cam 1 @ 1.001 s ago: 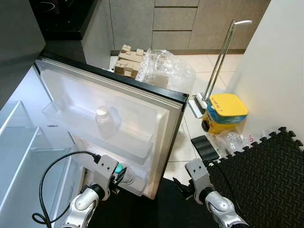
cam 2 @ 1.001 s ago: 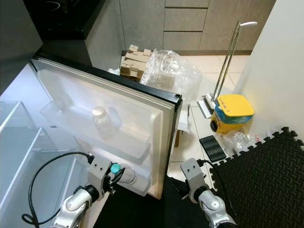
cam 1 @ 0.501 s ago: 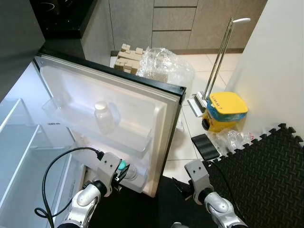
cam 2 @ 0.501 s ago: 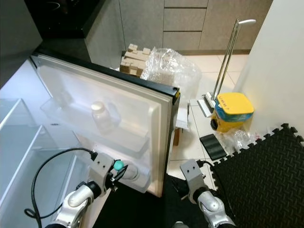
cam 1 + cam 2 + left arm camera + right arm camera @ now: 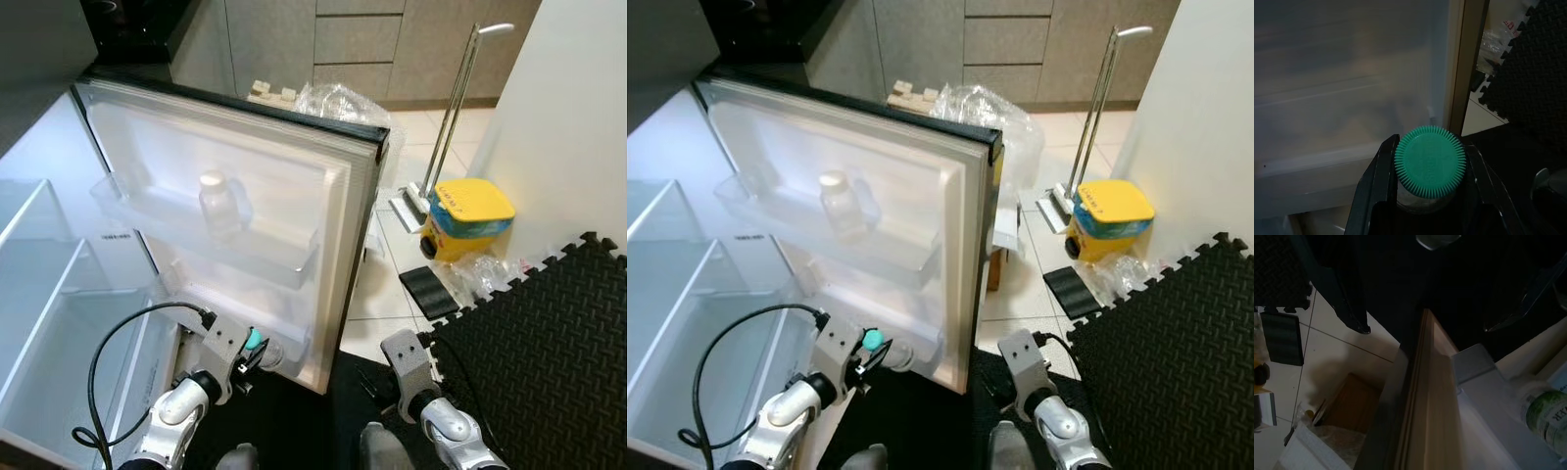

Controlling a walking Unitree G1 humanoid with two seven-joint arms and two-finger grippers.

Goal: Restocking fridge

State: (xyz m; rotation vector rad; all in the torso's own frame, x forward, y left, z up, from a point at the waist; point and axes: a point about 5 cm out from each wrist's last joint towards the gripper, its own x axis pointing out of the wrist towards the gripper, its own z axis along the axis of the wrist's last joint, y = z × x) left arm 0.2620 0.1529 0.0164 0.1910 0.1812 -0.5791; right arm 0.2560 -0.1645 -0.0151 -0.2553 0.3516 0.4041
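At the open fridge door [image 5: 294, 186], left hand [image 5: 1425, 161] grips one green-capped bottle [image 5: 1430, 164].

I see a pale tiled floor [image 5: 392, 294]; grey cabinets [image 5: 323, 44] behind; a white wall [image 5: 558, 127] at right; black foam mats [image 5: 549, 352]; a yellow box [image 5: 467, 217]; crumpled plastic wrap [image 5: 994, 117].
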